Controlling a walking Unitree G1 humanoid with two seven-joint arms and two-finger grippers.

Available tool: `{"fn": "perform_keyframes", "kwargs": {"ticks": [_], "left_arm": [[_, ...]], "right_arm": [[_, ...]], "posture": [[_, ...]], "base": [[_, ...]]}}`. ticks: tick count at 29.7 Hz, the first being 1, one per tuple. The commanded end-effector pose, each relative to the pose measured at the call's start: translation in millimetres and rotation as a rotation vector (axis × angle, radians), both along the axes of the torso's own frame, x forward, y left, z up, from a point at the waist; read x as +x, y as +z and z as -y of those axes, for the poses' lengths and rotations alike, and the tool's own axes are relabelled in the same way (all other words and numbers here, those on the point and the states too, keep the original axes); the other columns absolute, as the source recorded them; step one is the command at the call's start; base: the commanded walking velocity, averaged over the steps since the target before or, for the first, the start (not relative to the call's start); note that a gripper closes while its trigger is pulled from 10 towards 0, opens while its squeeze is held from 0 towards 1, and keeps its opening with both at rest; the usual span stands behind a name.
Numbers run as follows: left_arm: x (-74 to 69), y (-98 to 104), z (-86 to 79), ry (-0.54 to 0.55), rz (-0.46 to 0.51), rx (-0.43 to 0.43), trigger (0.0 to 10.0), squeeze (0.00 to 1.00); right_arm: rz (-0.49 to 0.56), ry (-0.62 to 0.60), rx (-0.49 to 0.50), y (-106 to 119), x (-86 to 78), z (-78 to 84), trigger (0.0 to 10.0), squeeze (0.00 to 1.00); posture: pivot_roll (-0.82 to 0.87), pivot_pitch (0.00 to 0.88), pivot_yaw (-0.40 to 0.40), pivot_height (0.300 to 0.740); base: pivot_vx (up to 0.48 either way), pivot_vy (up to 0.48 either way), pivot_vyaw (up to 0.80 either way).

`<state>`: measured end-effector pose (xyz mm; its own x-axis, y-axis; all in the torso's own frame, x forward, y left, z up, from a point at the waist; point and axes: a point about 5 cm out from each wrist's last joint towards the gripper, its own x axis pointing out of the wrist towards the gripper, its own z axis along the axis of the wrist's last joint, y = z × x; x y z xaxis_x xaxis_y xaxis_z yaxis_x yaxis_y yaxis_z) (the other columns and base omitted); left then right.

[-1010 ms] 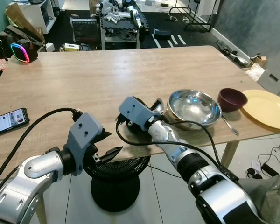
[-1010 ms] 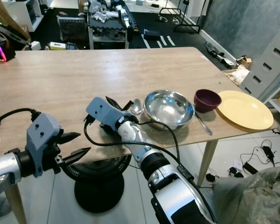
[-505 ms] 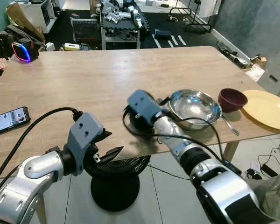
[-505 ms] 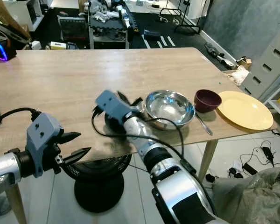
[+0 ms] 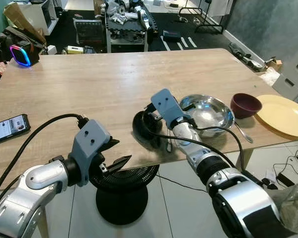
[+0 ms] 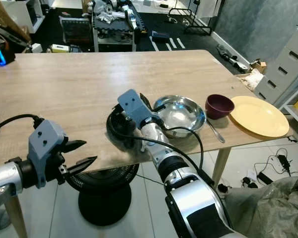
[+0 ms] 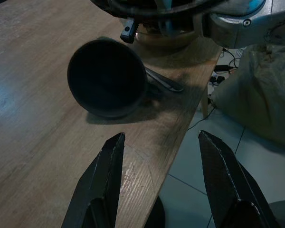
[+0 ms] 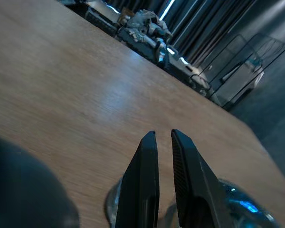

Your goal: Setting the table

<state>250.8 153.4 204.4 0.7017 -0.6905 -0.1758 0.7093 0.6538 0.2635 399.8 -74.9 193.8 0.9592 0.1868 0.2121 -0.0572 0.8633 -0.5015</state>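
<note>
R gripper (image 8: 163, 156) hangs above the wooden table (image 5: 89, 84) w/ its fingers nearly closed, a thin gap between them, nothing in it. The steel bowl (image 5: 206, 112) sits just to the right of the fingertips; the black bowl (image 5: 146, 129) lies below and behind the jaws, beside the wrist, w/ a spoon (image 5: 169, 144) just beside it. L gripper (image 7: 159, 185) is spread wide and empty, off the near table edge; the black bowl is straight ahead of its jaws and apart from them.

Step in hand, prob: spacing out the crowded dishes. To do it well, the R jaws need to open before dropping on a rim; pinch one wall only and lift clear of the spoon before sliding.

Edges: black bowl and spoon sit close to the near edge, so any nudge toward the robot risks a fall. Maroon bowl (image 5: 246, 105) and yellow plate (image 5: 283, 115) crowd the far-right side past the steel bowl. Open room: the broad bare wood ahead of the R jaws & to the left; phone (image 5: 7, 129) is well apart
</note>
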Motion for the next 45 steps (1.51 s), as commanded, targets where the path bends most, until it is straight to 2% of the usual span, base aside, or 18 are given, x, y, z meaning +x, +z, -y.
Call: {"fn": "perform_keyframes", "kwargs": {"ticks": [1, 5, 7, 10, 11, 14, 16, 18, 19, 20, 28, 36, 37, 38, 39, 40, 42, 45], "left_arm": [[-1.1, -3, 3.5, -0.017, -0.017, -0.003, 10.0, 0.0], [-2.1, -2, 4.1, -0.022, -0.016, -0.007, 10.0, 0.0], [-2.4, -2, 4.3, -0.025, -0.016, -0.008, 10.0, 0.0], [-2.1, -2, 3.9, -0.027, -0.017, -0.008, 10.0, 0.0], [-1.7, -2, 3.6, -0.028, -0.018, -0.007, 10.0, 0.0], [-1.2, -3, 3.4, -0.029, -0.019, -0.006, 10.0, 0.0], [0.1, -3, 3.9, -0.036, -0.02, -0.007, 10.0, 0.0], [0.4, -3, 4.2, -0.039, -0.02, -0.007, 10.0, 0.0], [0.7, -3, 4.8, -0.041, -0.02, -0.008, 10.0, 0.0], [1.0, -2, 5.5, -0.042, -0.018, -0.008, 10.0, 0.0], [0.7, -2, 4.5, -0.043, -0.018, -0.005, 10.0, 0.0], [0.6, -3, 5.6, -0.041, -0.019, -0.006, 10.0, 0.0], [0.0, -3, 5.8, -0.04, -0.02, -0.006, 10.0, 0.0], [0.0, -3, 5.8, -0.04, -0.02, -0.006, 10.0, 0.0], [-0.2, -3, 5.9, -0.039, -0.02, -0.006, 10.0, 0.0], [-0.3, -3, 5.8, -0.039, -0.021, -0.007, 10.0, 0.0], [-0.2, -3, 5.9, -0.039, -0.021, -0.006, 10.0, 0.0], [-0.1, -4, 6.0, -0.042, -0.023, -0.007, 10.0, 0.0]], "right_arm": [[0.001, 0.039, 0.079, 2, -1.4, -2.1, 10.0, 0.0], [0.083, 0.152, 0.285, 25, -2.5, 6.8, 10.0, 0.0], [0.115, 0.196, 0.32, 32, -4.0, 15.2, 10.0, 0.0], [0.091, 0.273, 0.37, 35, -5.6, 21.8, 10.0, 0.0], [0.058, 0.345, 0.376, 34, -7.8, 23.4, 10.0, 0.0], [0.039, 0.404, 0.359, 32, -10.5, 25.0, 10.0, 0.0], [-0.058, 0.527, 0.245, 18, -17.3, 27.6, 10.0, 0.0], [-0.093, 0.561, 0.213, 12, -19.3, 27.9, 10.0, 0.0], [-0.13, 0.595, 0.159, 5, -21.2, 28.1, 10.0, 0.0], [-0.166, 0.613, 0.044, -4, -22.6, 31.2, 10.0, 0.0], [-0.297, 0.774, -0.137, -9, -32.7, 34.5, 10.0, 0.0], [-0.322, 0.838, -0.154, -10, -37.2, 22.9, 10.0, 0.0], [-0.31, 0.842, -0.066, -6, -36.1, 23.3, 10.0, 0.0], [-0.31, 0.842, -0.066, -6, -36.1, 23.3, 10.0, 0.0], [-0.307, 0.849, -0.02, -4, -35.8, 24.6, 10.0, 0.0], [-0.29, 0.864, 0.134, 7, -34.8, 32.1, 10.0, 0.0], [-0.292, 0.878, 0.159, 9, -36.3, 34.6, 10.0, 0.0], [-0.33, 0.914, 0.122, 3, -42.6, 35.6, 10.0, 0.0]], "posture": [[0.16, 0.051, -0.001, 0.74], [0.15, 0.051, 0.002, 0.74], [0.15, 0.051, 0.005, 0.74], [0.14, 0.05, 0.009, 0.74], [0.13, 0.051, 0.013, 0.74], [0.13, 0.051, 0.013, 0.74], [0.12, 0.048, 0.019, 0.74], [0.12, 0.048, 0.019, 0.74], [0.12, 0.048, 0.02, 0.74], [0.13, 0.048, 0.019, 0.74], [0.12, 0.049, 0.019, 0.74], [0.13, 0.055, 0.015, 0.74], [0.13, 0.057, 0.015, 0.74], [0.13, 0.057, 0.015, 0.74], [0.13, 0.056, 0.015, 0.74], [0.13, 0.058, 0.016, 0.74], [0.12, 0.058, 0.017, 0.74], [0.12, 0.058, 0.018, 0.74]], "base": [[0.0, 0.0, 0.0], [0.0, 0.0, 0.0], [0.0, 0.0, 0.0], [0.0, 0.0, 0.0], [0.0, 0.0, 0.0], [0.0, 0.0, 0.0], [0.0, 0.0, 0.0], [0.0, 0.0, 0.0], [0.0, 0.0, 0.0], [0.0, 0.0, 0.0], [0.0, 0.0, 0.0], [0.0, 0.0, 0.0], [0.0, 0.0, 0.0], [0.0, 0.0, 0.0], [0.0, 0.0, 0.0], [0.0, 0.0, 0.0], [0.0, 0.0, 0.0], [0.0, 0.0, 0.0]]}}
